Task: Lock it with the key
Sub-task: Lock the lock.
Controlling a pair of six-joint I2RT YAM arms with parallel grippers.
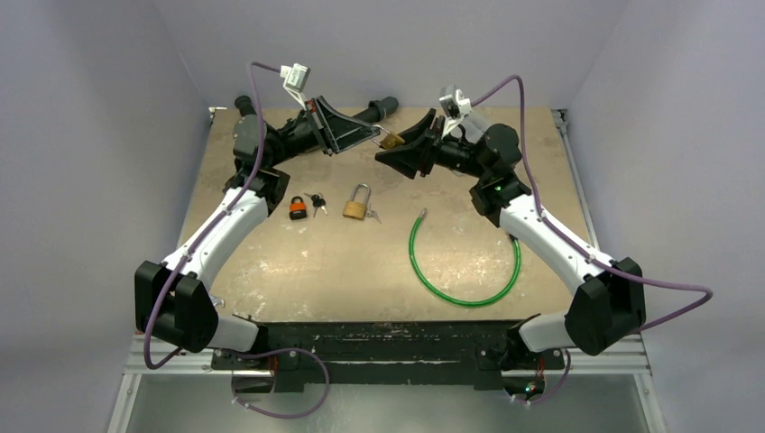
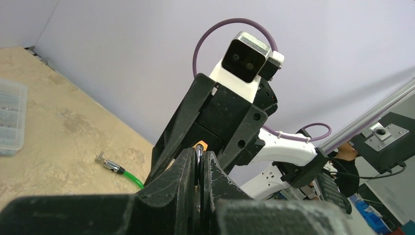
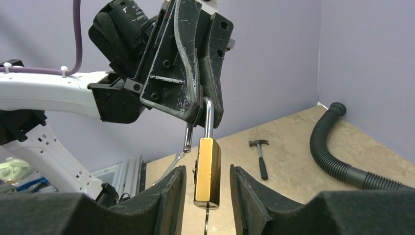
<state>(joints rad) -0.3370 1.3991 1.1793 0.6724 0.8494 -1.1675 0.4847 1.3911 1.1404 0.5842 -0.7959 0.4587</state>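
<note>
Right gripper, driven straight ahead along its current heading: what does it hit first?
The brass padlock body, hanging between the right gripper's part-open jaws; its steel shackle is pinched in the left gripper. Depth is unclear, but the padlock looks nearest.

— Can you read any words or numbers?
— No. The gold metal padlock with the silver loop shows only its thin side, and no letters can be read on it.
</note>
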